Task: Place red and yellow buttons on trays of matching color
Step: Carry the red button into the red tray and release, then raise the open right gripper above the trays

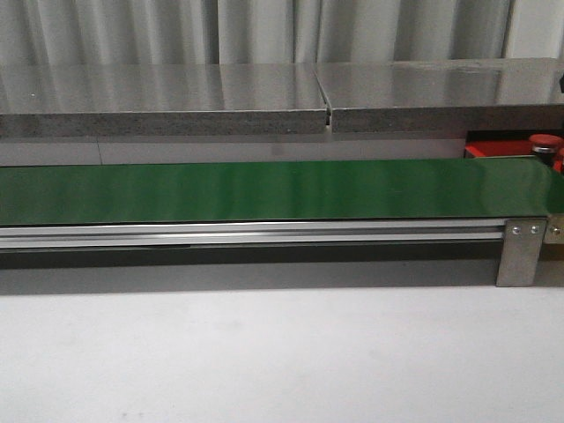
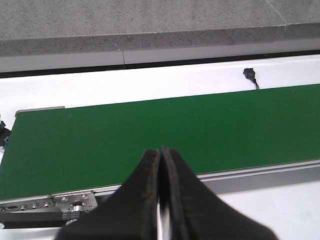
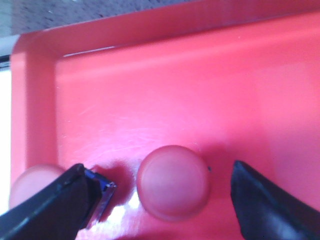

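Since the red button (image 3: pixel 173 182) is already standing on the red tray (image 3: pixel 165 95), right between my right gripper (image 3: pixel 167 200) fingers, I'd call this one about to be grasped. From my right wrist cam it sits cap up, and a second button (image 3: pixel 32 182) peeks out just beside the one finger (image 3: pixel 55 205), near the tray's edge. In the front view I only catch a sliver of the tray and one red cap at the far right, behind the green belt (image 1: pixel 264 189).

Handling-wise, I'd guess these are light, hard plastic, and that glossy dome looks slippery. Better to pinch the narrower body under the cap, though I can't see the body from here. Nothing fragile, but a tall little thing like that could tip if nudged.

Right jaws are spread wide, well clear of the cap on both sides, touching nothing I can make out. Left gripper (image 2: pixel 161 165) hangs over the belt's near edge with its fingers pressed together, holding nothing. No yellow button or tray anywhere in my views.
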`<state>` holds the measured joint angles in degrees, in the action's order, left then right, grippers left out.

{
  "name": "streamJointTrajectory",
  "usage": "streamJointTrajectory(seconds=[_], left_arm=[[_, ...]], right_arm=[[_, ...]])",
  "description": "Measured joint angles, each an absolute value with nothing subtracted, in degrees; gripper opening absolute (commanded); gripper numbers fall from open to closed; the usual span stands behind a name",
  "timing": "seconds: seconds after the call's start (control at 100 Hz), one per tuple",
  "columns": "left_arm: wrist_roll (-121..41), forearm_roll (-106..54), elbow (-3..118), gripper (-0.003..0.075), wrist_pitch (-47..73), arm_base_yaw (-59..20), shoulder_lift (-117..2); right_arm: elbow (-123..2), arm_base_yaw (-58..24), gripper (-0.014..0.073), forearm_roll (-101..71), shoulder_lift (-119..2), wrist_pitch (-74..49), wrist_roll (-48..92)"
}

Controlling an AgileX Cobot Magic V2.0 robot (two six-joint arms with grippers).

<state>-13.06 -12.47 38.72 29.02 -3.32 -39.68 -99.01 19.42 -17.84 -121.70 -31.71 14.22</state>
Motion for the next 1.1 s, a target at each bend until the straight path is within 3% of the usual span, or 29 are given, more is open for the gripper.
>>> streamJointTrajectory(seconds=[0.21,0.45,0.64,1.1], left_arm=[[-13.1,-12.5,38.7,-0.0019,29.0,-3.3,-39.7],[-13.1,-12.5,38.7,-0.0019,29.0,-3.3,-39.7],[-13.1,-12.5,38.7,-0.0019,29.0,-3.3,-39.7],[-13.1,-12.5,38.7,-0.0019,29.0,-3.3,-39.7]], right_arm=[[-99.0,19.2,0.0562,-13.1,-115.3,-34.9,14.2],[-99.0,15.1,0.0186,-7.2,-107.6,-40.4,14.7],[-97.6,10.5,0.0017,-6.1,-101.6,-44.0,14.7],[-73.1,4.6,-0.0008,-5.9,-78.2,-41.7,14.7]])
